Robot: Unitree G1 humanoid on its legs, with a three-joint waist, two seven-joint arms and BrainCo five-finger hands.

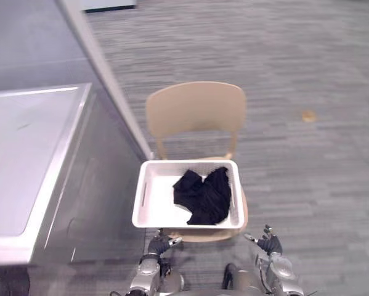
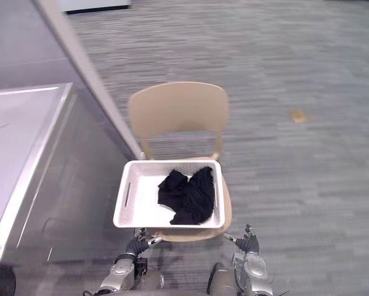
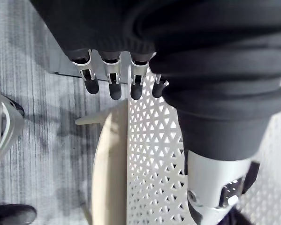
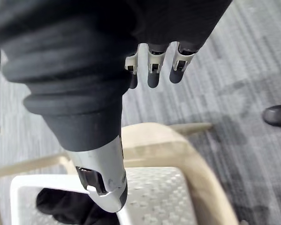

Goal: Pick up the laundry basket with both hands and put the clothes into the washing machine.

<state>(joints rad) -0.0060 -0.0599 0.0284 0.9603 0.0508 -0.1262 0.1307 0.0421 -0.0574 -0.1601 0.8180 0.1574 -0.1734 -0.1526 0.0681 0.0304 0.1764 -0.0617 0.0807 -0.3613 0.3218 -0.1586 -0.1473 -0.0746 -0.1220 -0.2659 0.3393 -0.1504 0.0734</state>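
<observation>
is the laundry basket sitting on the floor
No, the white laundry basket rests on the seat of the tan chair, with the black clothes inside it.

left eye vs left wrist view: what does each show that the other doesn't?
Left eye: white top of the washing machine, backrest of the beige plastic chair, open right hand. Left wrist: triangular holes in the wall of the white plastic laundry basket, close up. Both: basket on the chair seat, open left hand near it, grey carpet.

Chair seat (image 1: 200,235) mostly under basket (image 1: 141,203)
</observation>
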